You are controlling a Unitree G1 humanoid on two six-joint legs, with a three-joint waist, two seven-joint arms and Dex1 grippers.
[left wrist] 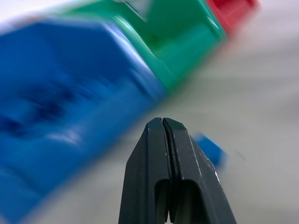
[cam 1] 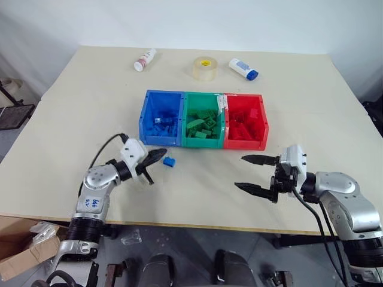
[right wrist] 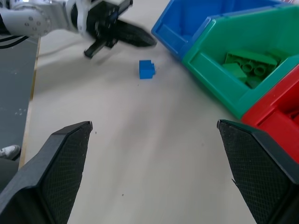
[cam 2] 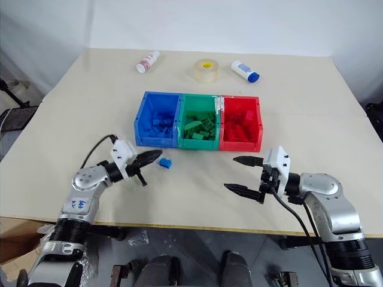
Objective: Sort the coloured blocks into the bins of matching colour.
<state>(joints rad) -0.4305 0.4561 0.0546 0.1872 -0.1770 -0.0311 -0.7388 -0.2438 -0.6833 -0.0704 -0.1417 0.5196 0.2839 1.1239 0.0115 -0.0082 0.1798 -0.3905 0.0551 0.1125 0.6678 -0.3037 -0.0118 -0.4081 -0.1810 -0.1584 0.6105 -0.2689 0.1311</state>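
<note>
A small blue block (cam 1: pixel 169 161) lies on the table just in front of the blue bin (cam 1: pixel 157 140). My left gripper (cam 1: pixel 160 154) is shut with nothing between its fingers; its tip hangs close beside the block, apart from it. The block (left wrist: pixel 210 148) peeks out behind the closed fingers (left wrist: pixel 161 154) in the left wrist view. The green bin (cam 1: pixel 203 142) and red bin (cam 1: pixel 244 143) join the blue one in a row, each with like-coloured bricks inside. My right gripper (cam 1: pixel 239 172) stands wide open and empty in front of the red bin.
Two white bottles (cam 1: pixel 145 60) (cam 1: pixel 243 69) and a roll of clear tape (cam 1: pixel 204 68) lie at the table's far side. A cardboard box (cam 1: pixel 18 257) sits on the floor at the left, below the table's front edge.
</note>
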